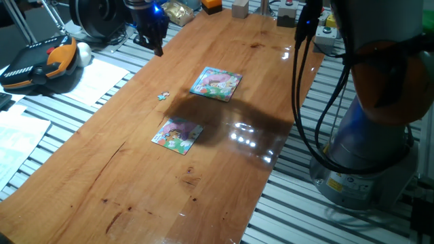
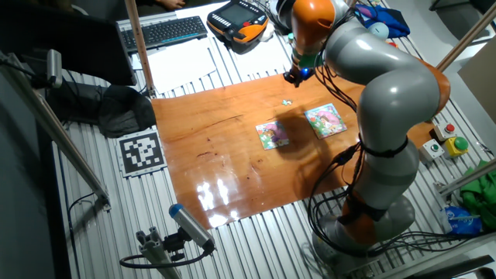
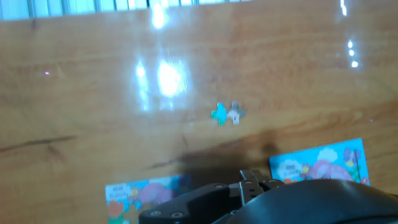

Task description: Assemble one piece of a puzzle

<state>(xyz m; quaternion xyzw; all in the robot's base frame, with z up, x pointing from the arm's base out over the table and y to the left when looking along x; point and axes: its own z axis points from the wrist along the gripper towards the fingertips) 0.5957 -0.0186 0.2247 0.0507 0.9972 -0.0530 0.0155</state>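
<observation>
The piece is tiny, teal and whitish, and lies loose on the wooden table; it also shows in the other fixed view and mid-frame in the hand view. The puzzle, a small purple-pink square, lies flat nearer the front; it also shows in the other fixed view and at the bottom left of the hand view. My gripper hangs high above the table's far left edge, well away from the piece, and holds nothing that I can see. Its fingers are shut.
A second square puzzle with a light-blue border lies beyond the first. A teach pendant and papers sit left of the table. Small boxes stand at the far edge. The arm's base stands to the right.
</observation>
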